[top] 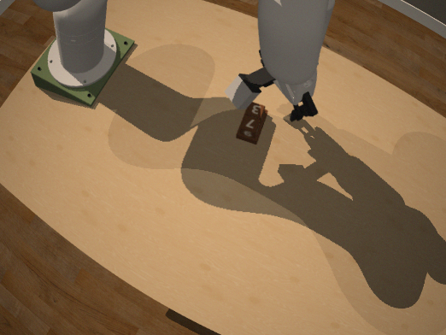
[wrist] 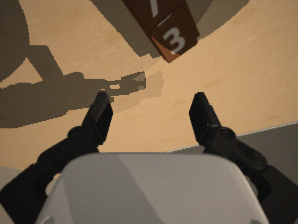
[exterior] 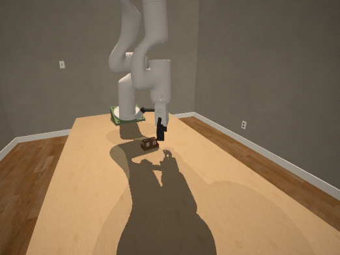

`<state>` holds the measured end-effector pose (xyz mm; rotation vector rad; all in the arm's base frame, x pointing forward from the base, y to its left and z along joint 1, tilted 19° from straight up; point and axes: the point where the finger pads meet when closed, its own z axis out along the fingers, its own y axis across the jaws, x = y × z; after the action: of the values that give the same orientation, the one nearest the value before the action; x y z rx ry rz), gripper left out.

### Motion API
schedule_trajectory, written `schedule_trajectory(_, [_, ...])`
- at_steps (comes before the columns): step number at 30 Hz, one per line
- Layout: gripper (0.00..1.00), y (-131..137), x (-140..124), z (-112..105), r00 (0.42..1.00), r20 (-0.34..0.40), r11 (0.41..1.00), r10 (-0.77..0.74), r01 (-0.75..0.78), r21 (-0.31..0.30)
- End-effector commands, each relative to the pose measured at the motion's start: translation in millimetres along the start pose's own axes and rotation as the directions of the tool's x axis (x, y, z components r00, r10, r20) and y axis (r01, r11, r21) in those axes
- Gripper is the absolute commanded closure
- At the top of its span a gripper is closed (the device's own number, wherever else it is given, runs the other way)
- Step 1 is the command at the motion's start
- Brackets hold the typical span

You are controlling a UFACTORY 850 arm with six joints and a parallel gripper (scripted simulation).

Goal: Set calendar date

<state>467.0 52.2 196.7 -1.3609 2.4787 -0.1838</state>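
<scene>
The brown calendar tray lies on the table with two dark brown digit cubes in it, side by side. The top faces show a 3 on the cube (top: 255,110) nearer the arm and a 7 on the other cube (top: 251,124). In the wrist view the 3 cube (wrist: 174,37) and the 7 cube (wrist: 152,9) are at the top edge. My gripper (top: 304,112) is open and empty, hovering just above the table beside the tray's 3 end, apart from it. It also shows in the wrist view (wrist: 152,112) and in the exterior view (exterior: 160,131), next to the tray (exterior: 150,146).
The arm's green base plate (top: 83,66) stands at the table's far left corner. The wrist camera housing (top: 241,93) hangs over the tray's near end. The table edge runs close behind the gripper (wrist: 235,135).
</scene>
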Motion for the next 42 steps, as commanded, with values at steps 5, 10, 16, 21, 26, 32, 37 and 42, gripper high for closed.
schedule_trajectory(5, [0.0, -0.4, -0.6, -0.4, 1.0, -0.016, 1.0, 0.001, -0.001, 0.012])
schedule_trajectory(10, [0.0, -0.4, -0.6, -0.4, 1.0, -0.016, 1.0, 0.001, -0.001, 0.012])
schedule_trajectory(16, [0.0, -0.4, -0.6, -0.4, 1.0, -0.016, 1.0, 0.001, -0.001, 0.012])
schedule_trajectory(21, [0.0, -0.5, -0.5, -0.4, 1.0, -0.016, 1.0, 0.001, -0.001, 0.012])
schedule_trajectory(26, [0.0, -4.8, 5.0, -0.7, 1.0, -0.016, 1.0, 0.001, -0.001, 0.012])
schedule_trajectory(32, [0.0, -10.9, 12.7, -1.0, 1.0, -0.016, 1.0, 0.001, -0.001, 0.012])
schedule_trajectory(37, [0.0, -15.3, 18.2, -1.3, 1.0, -0.016, 1.0, 0.001, -0.001, 0.012])
schedule_trajectory(42, [0.0, -20.1, 24.3, -1.6, 1.0, -0.016, 1.0, 0.001, -0.001, 0.012])
